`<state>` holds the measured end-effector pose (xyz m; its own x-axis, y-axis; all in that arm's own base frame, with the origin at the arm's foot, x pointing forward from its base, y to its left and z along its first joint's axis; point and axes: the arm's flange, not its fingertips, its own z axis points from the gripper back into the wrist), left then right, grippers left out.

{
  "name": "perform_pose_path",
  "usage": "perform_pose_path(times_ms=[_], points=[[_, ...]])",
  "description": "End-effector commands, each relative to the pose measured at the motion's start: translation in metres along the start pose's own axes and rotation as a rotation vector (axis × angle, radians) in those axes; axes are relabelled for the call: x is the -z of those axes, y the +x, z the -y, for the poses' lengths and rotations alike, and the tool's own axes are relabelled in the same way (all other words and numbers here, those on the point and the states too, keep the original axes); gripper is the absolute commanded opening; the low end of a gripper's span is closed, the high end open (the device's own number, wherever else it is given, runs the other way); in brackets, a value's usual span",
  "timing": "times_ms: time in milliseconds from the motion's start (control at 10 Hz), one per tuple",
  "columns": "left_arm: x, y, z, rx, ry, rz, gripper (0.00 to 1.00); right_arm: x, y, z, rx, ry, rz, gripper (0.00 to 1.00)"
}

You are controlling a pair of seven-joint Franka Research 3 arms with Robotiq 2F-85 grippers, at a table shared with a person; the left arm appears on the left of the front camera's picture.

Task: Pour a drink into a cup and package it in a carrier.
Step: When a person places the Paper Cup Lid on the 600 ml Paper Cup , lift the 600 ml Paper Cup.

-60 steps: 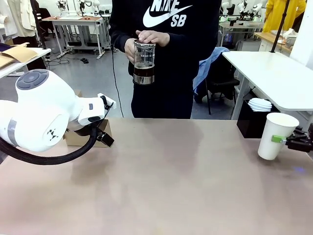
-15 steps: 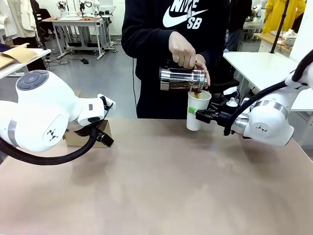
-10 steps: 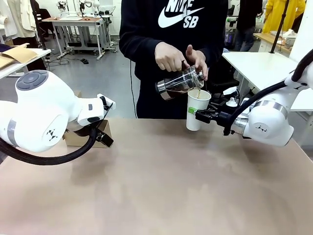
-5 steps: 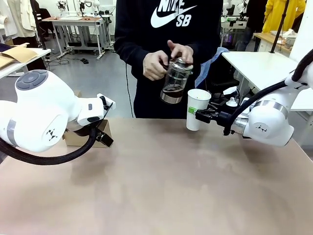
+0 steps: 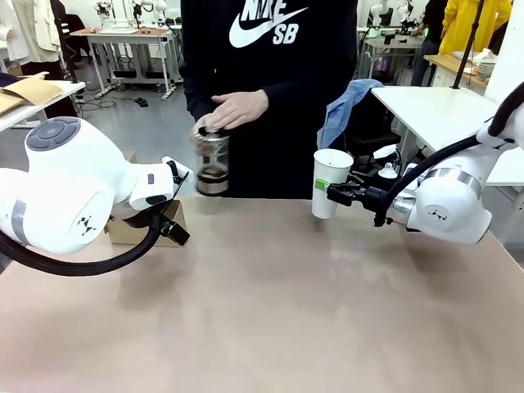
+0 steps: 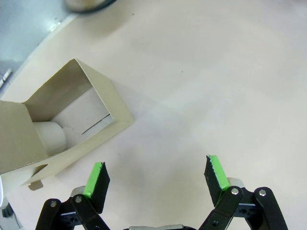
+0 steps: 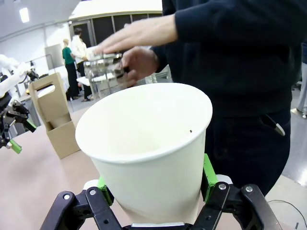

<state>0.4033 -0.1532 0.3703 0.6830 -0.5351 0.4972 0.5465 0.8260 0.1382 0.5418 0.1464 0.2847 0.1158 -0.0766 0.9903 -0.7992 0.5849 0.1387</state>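
Across the table (image 5: 270, 311) in the front view, the right gripper (image 5: 324, 190) pinches the white cup (image 5: 332, 176) near the far edge; a person's hand (image 5: 237, 108) holds the carafe (image 5: 212, 162) to its left. From the left wrist, the left gripper (image 6: 156, 175) stands spread, the carrier (image 6: 72, 125) just beside. From the right wrist, green pads (image 7: 208, 176) clamp the cup.
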Motion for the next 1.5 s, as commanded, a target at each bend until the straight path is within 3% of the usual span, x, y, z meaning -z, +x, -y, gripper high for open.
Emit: perform_pose_path(times_ms=[0, 1400], points=[[-0.0003, -0.0003, -0.0007, -0.002, -0.001, 0.001, 1.00, 0.0007, 0.0017, -0.0034, -0.008, -0.005, 0.010, 0.80], [-0.0003, -0.0003, -0.0007, -0.002, -0.001, 0.001, 1.00, 0.0007, 0.0017, -0.0034, -0.008, -0.005, 0.010, 0.80]])
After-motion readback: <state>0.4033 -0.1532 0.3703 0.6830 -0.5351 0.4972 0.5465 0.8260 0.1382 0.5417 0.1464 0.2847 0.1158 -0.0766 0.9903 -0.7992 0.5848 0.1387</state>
